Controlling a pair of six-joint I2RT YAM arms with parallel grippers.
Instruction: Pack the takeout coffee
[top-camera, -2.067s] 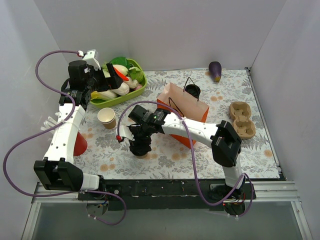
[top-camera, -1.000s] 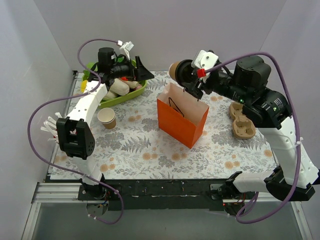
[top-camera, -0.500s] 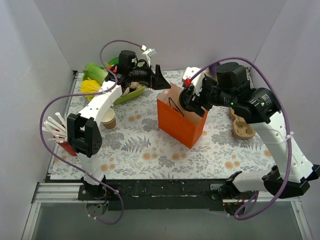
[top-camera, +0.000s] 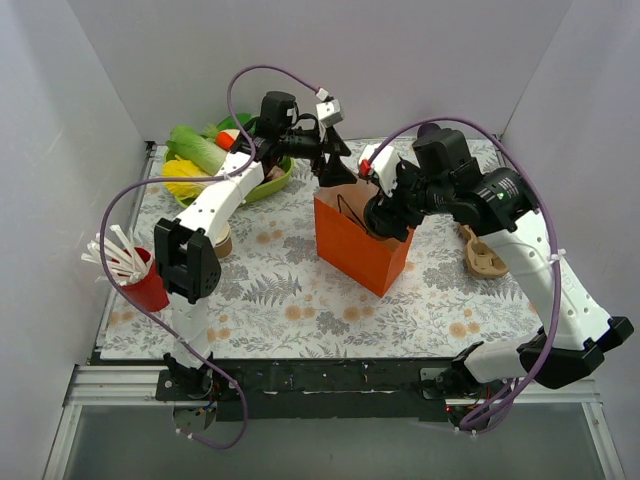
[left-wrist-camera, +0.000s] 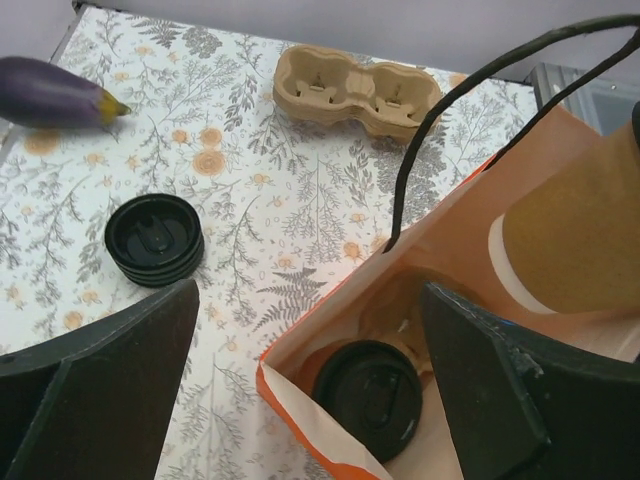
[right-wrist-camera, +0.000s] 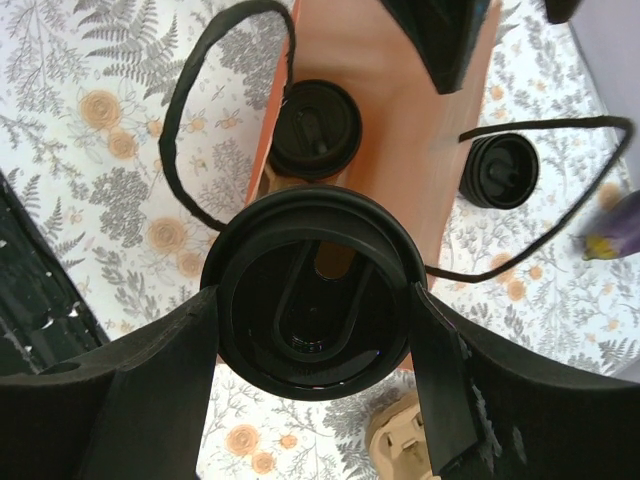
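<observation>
Takeout coffee cup (right-wrist-camera: 312, 305), lidded, is clamped in the right gripper (right-wrist-camera: 315, 400), now lowered from above into the orange bag (top-camera: 362, 243) mouth. One lidded cup (left-wrist-camera: 368, 398) sits inside. Left gripper (top-camera: 328, 163), jaws wide and empty, has swung to the bag rim.

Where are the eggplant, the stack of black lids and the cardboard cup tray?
eggplant (left-wrist-camera: 48, 92), left wrist view, purple body.
stack of black lids (left-wrist-camera: 154, 238), left wrist view, top lid.
cardboard cup tray (left-wrist-camera: 356, 92), left wrist view, middle ridge.
</observation>
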